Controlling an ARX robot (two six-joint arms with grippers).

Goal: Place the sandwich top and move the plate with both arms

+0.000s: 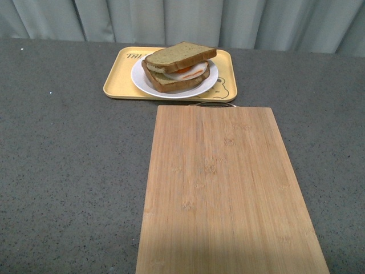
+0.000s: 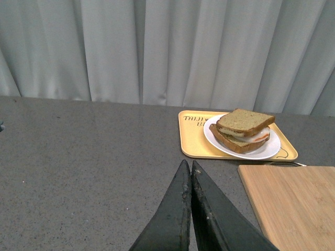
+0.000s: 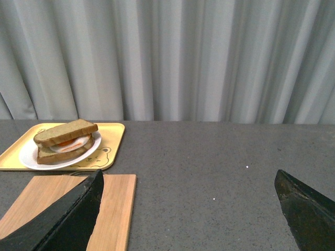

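Observation:
The sandwich top (image 1: 180,55), a tan speckled bread slice, lies on a fried egg and a lower bread slice on the round white plate (image 1: 142,81). The plate sits on a yellow tray. It also shows in the left wrist view (image 2: 245,121) and the right wrist view (image 3: 65,132). My left gripper (image 2: 187,166) is shut and empty, over the grey table, well short of the tray. My right gripper (image 3: 188,175) is open and empty, far from the plate. Neither arm shows in the front view.
The yellow tray (image 1: 117,80) with a bear drawing lies at the back of the grey table (image 1: 68,171). A bamboo cutting board (image 1: 222,188) lies in front of it, reaching to the near edge. A grey curtain hangs behind the table.

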